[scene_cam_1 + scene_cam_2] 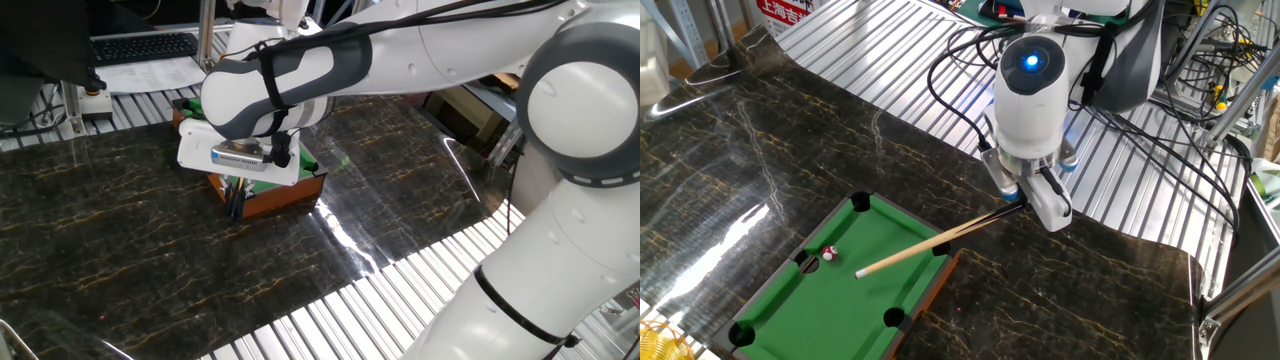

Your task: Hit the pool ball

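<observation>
A miniature pool table (pixel 800 310) with green felt and a brown rim lies on the dark marble top. The tiny red pool ball (pixel 827 254) rests on the felt near a side pocket. My gripper (pixel 1017 199) is shut on the dark end of the tan cue stick (pixel 925 246). The stick slants down over the felt, and its pale tip (pixel 860 272) is a short way right of the ball, not touching it. In the one fixed view my gripper (pixel 236 200) hangs at the table's near wall (pixel 280 198); the ball is hidden there.
Ribbed metal panels (pixel 900 50) border the marble top. Black cables (pixel 1160 130) trail behind the arm. A keyboard (pixel 145 45) sits at the back of the one fixed view.
</observation>
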